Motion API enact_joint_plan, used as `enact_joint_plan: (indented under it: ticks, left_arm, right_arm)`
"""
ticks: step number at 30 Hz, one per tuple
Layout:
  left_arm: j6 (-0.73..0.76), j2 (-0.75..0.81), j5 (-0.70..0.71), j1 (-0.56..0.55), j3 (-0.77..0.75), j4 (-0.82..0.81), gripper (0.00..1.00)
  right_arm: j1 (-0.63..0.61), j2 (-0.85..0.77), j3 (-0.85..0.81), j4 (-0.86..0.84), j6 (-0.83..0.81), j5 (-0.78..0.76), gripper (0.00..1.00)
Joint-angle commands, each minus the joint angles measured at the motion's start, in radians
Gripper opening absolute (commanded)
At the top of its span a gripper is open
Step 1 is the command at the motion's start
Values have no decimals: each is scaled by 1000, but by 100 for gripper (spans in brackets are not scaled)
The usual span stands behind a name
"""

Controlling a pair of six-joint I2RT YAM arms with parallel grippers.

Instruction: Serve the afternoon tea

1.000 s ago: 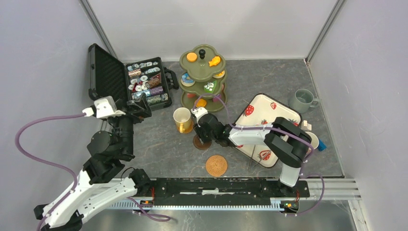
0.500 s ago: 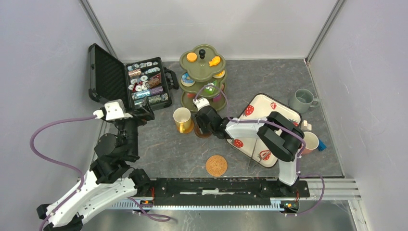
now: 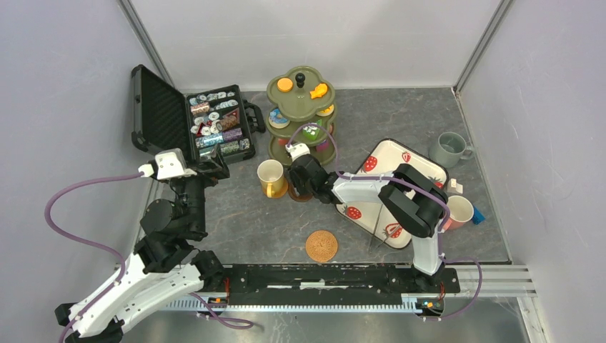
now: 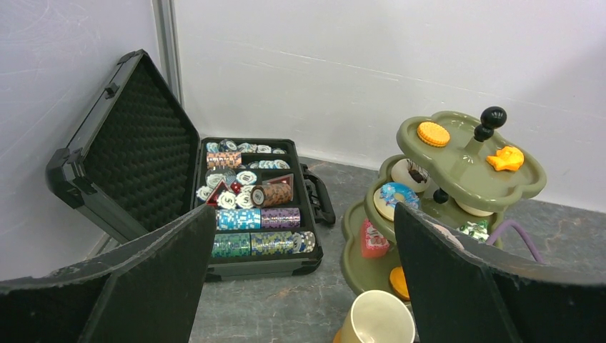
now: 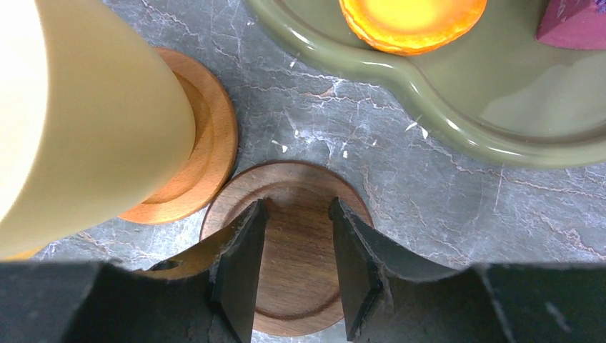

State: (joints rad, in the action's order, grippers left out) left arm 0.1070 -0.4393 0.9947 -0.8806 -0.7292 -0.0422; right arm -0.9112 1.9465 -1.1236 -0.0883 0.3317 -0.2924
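1. From above, the left claw (image 3: 216,166) is hanging in the air near the open black case (image 3: 214,127). I cannot tell from here how wide it is. The right claw (image 3: 299,189) is reaching low down, just beside the yellow mug (image 3: 270,176) and in front of the green stand (image 3: 300,107), which is holding little cakes. One round coaster (image 3: 321,246) is lying by itself near the arms. A grey-green mug (image 3: 449,149) is standing at the far right. A pink mug (image 3: 458,211) is standing next to the strawberry plate (image 3: 391,158).

2. From the left wrist, the left claw (image 4: 304,286) is standing wide open and holding nothing. Between its fingers, the black case of chips, the green stand and the rim of the yellow mug are showing. An orange cookie (image 4: 433,133) is sitting on the top level, and a blue donut (image 4: 395,194) is sitting on the middle one.

3. From the right wrist, the right claw (image 5: 296,275) is keeping only a small gap between its fingers, and nothing is pinched between them. Its tips are over the dark coaster (image 5: 294,196). I cannot tell if they are pressing on it. The dark coaster is lying flat on the table (image 5: 400,179), right beside the light coaster (image 5: 211,136). The yellow mug is standing on the light coaster. The bottom level of the green stand is close by, with an orange tart (image 5: 411,18) on it.
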Motion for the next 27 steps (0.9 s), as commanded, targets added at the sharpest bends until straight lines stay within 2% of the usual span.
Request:
enact_joint_plan:
  ticks: [1,6,10,20,23,27]
  left_arm:
    - [49,9,12,6,2,-37,100]
    - [33,20,6,7,1,-19,100]
    - [26,35,14,7,0,-12,100]
    - [5,53,2,6,-3,6,100]
    - [-1,59,1,7,-6,13,100]
    - [-5,69,0,7,-4,18,100]
  right_arm:
    - [12,21,-12,86,-22,-11,48]
    - [11,3,-30,131,-34,-24,51]
    - [12,-38,-9,126,-60,-15,61]
    - [14,-251,64,116,-126,-29,64]
    - [34,-288,106,126,-97,-34,65]
    - [107,-316,218,66,-11,75,66]
